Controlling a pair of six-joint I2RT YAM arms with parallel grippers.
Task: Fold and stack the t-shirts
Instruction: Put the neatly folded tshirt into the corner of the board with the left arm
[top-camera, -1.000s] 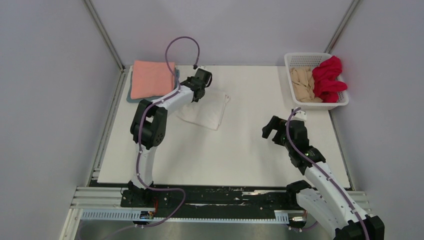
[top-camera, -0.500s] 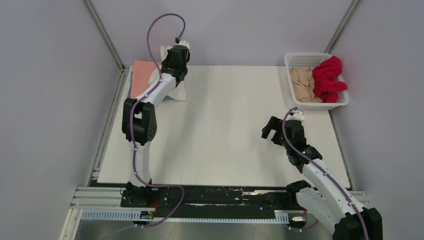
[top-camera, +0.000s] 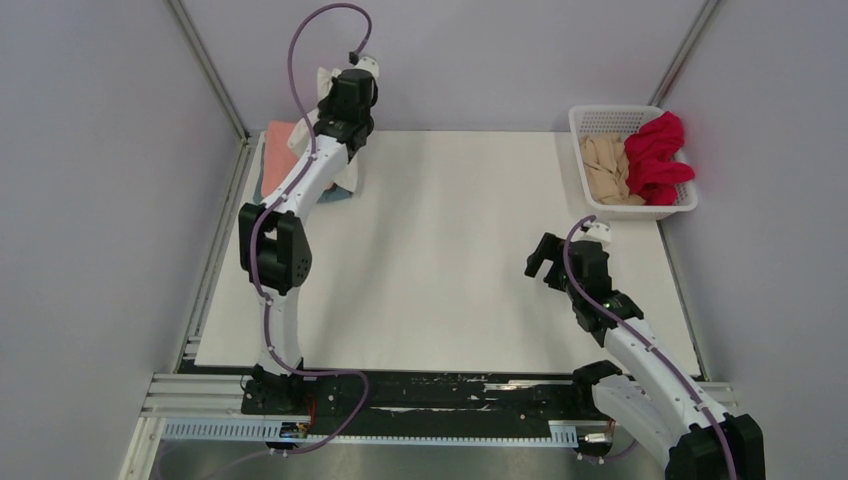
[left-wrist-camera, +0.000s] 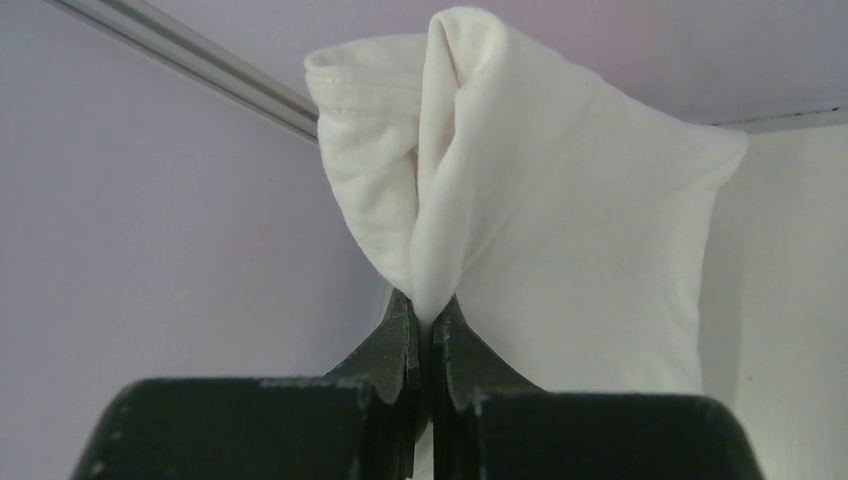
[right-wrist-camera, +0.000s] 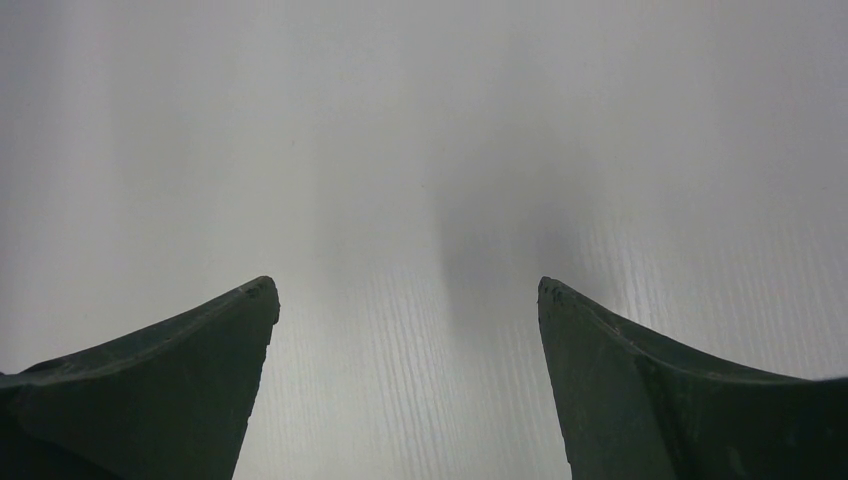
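My left gripper (top-camera: 338, 100) is raised over the far left corner, shut on the folded white t-shirt (top-camera: 346, 178), which hangs from it above the salmon pink t-shirt (top-camera: 279, 142). In the left wrist view the jaws (left-wrist-camera: 425, 315) pinch a fold of the white t-shirt (left-wrist-camera: 540, 200). A grey-blue edge (top-camera: 336, 196) shows under the pink one. The red t-shirt (top-camera: 658, 155) and the beige t-shirt (top-camera: 604, 168) lie bunched in the basket. My right gripper (top-camera: 541, 259) is open and empty above the bare table, as the right wrist view (right-wrist-camera: 405, 295) shows.
The white lattice basket (top-camera: 604, 118) stands at the far right corner of the white table (top-camera: 450, 270). Grey walls with metal corner posts close in the back and both sides. The left arm stretches along the table's left side.
My left gripper lifted the white t-shirt off the table and carried it back and left over the pink stack. The right arm has barely moved.
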